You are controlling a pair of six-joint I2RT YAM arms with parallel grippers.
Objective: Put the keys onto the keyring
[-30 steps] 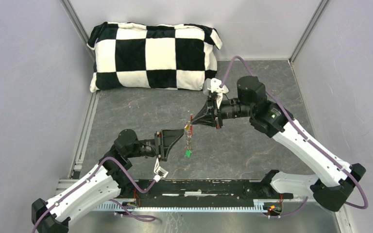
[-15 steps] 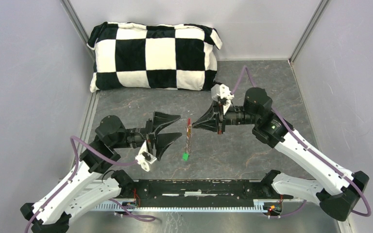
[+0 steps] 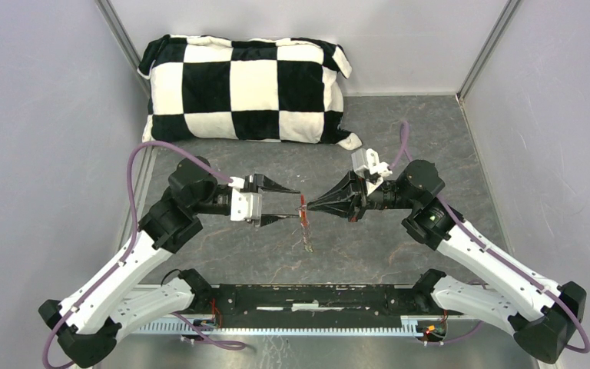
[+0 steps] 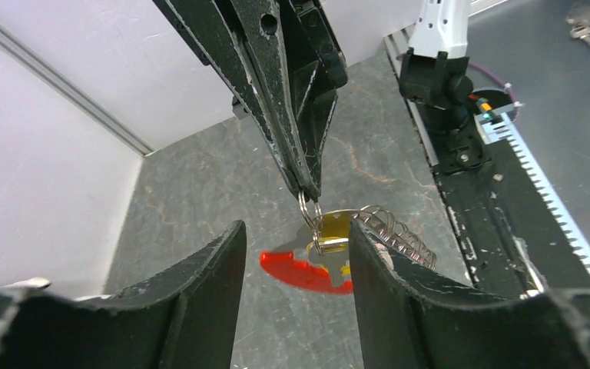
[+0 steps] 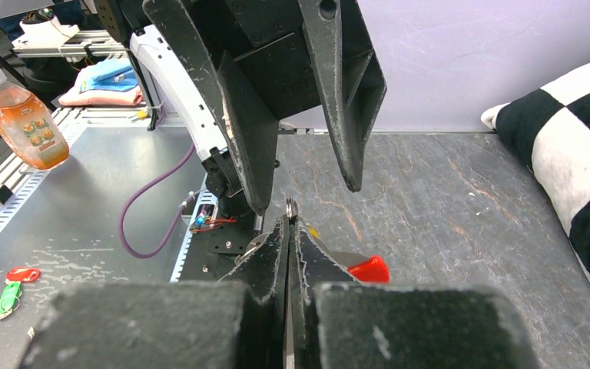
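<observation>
Right gripper (image 3: 312,206) is clenched on the thin metal loop of the keyring (image 3: 303,215), holding it in the air well out in front of the checkered pillow (image 3: 242,88), above the grey surface (image 3: 215,250). Left gripper (image 3: 297,204) faces it from the opposite side, released. One of its fingers sits nearer the pillow and one farther from it, with the keyring between them and nothing gripped. A second ago the left gripper was in close beside the right one. Half a second ago it had let go and swung back, and now it has turned its wrist and come in again with fingers apart. The right arm has meanwhile carried the keyring farther from the pillow. Seen from the left wrist camera, the yellow key (image 4: 335,226) hangs just below the pinched loop, with the red tag (image 4: 303,270) under it. The green key, which dangled lowest before, cannot be picked out now. This looks like a regrasp: the yellow key seems threaded, and the left gripper is probably lining up a fresh hold.
</observation>
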